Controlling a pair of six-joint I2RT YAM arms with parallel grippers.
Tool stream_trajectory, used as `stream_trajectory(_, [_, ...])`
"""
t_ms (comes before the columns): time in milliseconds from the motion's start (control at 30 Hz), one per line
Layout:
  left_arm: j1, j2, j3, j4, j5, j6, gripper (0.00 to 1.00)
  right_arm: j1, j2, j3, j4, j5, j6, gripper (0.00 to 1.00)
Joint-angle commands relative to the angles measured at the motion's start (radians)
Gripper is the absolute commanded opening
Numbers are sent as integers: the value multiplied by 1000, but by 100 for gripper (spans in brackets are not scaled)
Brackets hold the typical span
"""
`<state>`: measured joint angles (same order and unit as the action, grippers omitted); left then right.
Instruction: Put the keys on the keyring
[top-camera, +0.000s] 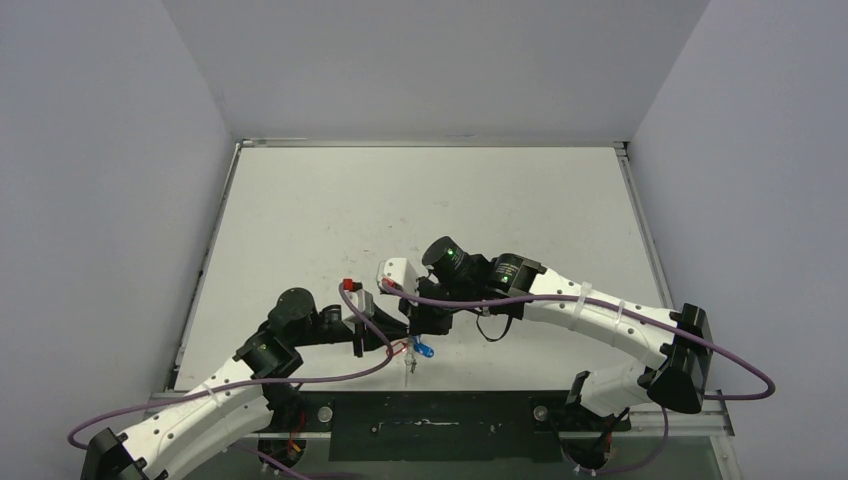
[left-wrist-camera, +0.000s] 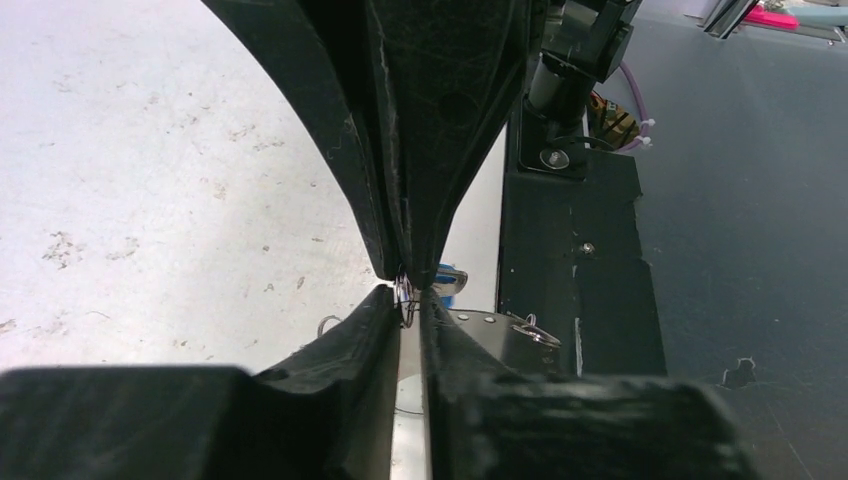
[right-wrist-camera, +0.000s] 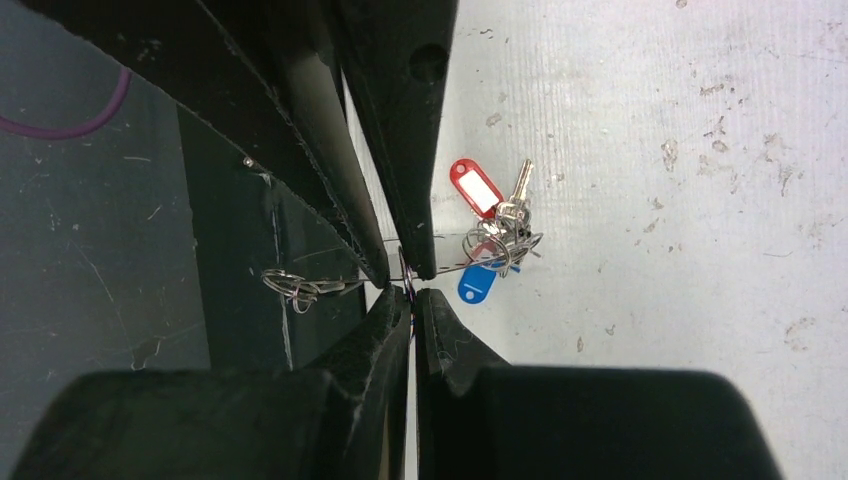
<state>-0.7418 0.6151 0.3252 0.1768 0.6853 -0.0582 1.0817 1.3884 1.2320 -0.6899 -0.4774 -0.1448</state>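
Observation:
The keyring (right-wrist-camera: 452, 268) is a flat metal plate with holes along its rim, seen edge-on running across the right wrist view, with a small silver clip (right-wrist-camera: 288, 286) on its left part. Silver keys (right-wrist-camera: 514, 214) with a red tag (right-wrist-camera: 475, 187) and a blue tag (right-wrist-camera: 478, 283) hang bunched on its right part, well above the white table. My right gripper (right-wrist-camera: 411, 295) is shut on a small ring at the plate's edge. My left gripper (left-wrist-camera: 408, 300) meets it tip to tip and pinches the same ring (left-wrist-camera: 405, 292). In the top view both grippers (top-camera: 398, 346) (top-camera: 413, 338) meet near the table's front edge.
A black strip (top-camera: 430, 420) runs along the near table edge, right below the grippers. Purple cables (top-camera: 350, 372) loop off both arms. Grey walls (top-camera: 120, 200) enclose the white table (top-camera: 420, 200) on three sides.

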Motion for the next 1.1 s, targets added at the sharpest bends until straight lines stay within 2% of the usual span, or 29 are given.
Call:
stream_trajectory(0, [-19,11,7,48,-4,25,6,7,5,57,67,3,14,0])
stream_trajectory(33, [-22,12,9,43,-3,29,0,7,7,56,67,4,14,0])
stream_trajectory(200, [-24,-1,6,30,-6,32,0,7,0,51,72,33,12,1])
stream_trajectory(233, [-24,-7,1,30,-8,31,0,6,-6,46,76,40,8,5])
stream_trajectory(367, [-24,-49,-28,57,-33,10,0,-7,-77,-18,145,45,-2,40])
stream_trajectory(400, [-24,-62,-39,77,-42,1,0,-14,-100,-50,182,31,-7,48])
stream_trajectory(433, [-25,-74,-52,98,-45,-7,0,-23,-127,-80,204,13,-12,51])
stream_trajectory(700, [-30,-152,-131,263,-54,-39,0,-117,-283,-290,474,-214,-21,52])
stream_trajectory(900, [-31,-177,-159,355,-41,-48,0,-128,-284,-371,602,-318,-12,49])
stream_trajectory(1067, [-32,-185,-156,362,-33,-52,0,-129,-253,-384,644,-339,7,42])
